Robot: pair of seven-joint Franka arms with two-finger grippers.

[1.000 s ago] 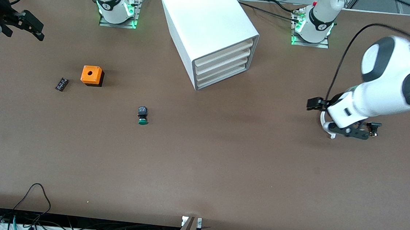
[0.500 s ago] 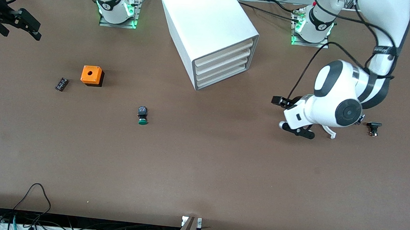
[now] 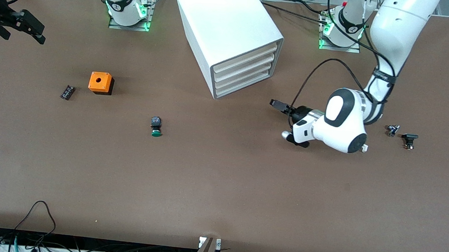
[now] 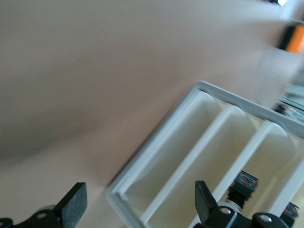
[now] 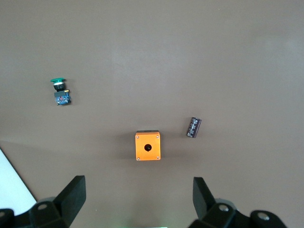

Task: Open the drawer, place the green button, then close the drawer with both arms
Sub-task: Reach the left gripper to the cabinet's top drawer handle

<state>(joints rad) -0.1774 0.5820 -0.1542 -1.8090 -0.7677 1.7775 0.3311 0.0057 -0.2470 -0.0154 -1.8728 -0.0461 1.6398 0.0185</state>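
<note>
The white cabinet (image 3: 224,26) stands between the two arm bases. Its four drawers are all shut, and a lower drawer (image 3: 244,82) faces my left gripper. That left gripper (image 3: 285,122) hovers open and empty over the table in front of the drawers. In the left wrist view the drawer fronts (image 4: 190,156) fill the space ahead of the left gripper (image 4: 140,209). The button (image 3: 156,126), a black body with a green cap, lies on the table nearer the front camera than the cabinet. My right gripper (image 3: 37,33) waits open over the right arm's end; its wrist view shows the button (image 5: 60,92).
An orange box with a hole (image 3: 100,83) and a small black part (image 3: 67,92) lie toward the right arm's end. Two small dark parts (image 3: 392,130) (image 3: 409,139) lie toward the left arm's end, beside the left arm's elbow. Cables hang off the table's front edge.
The left arm has swung from its end of the table toward the cabinet's drawer fronts, uncovering the small parts there. The right gripper has barely shifted.
</note>
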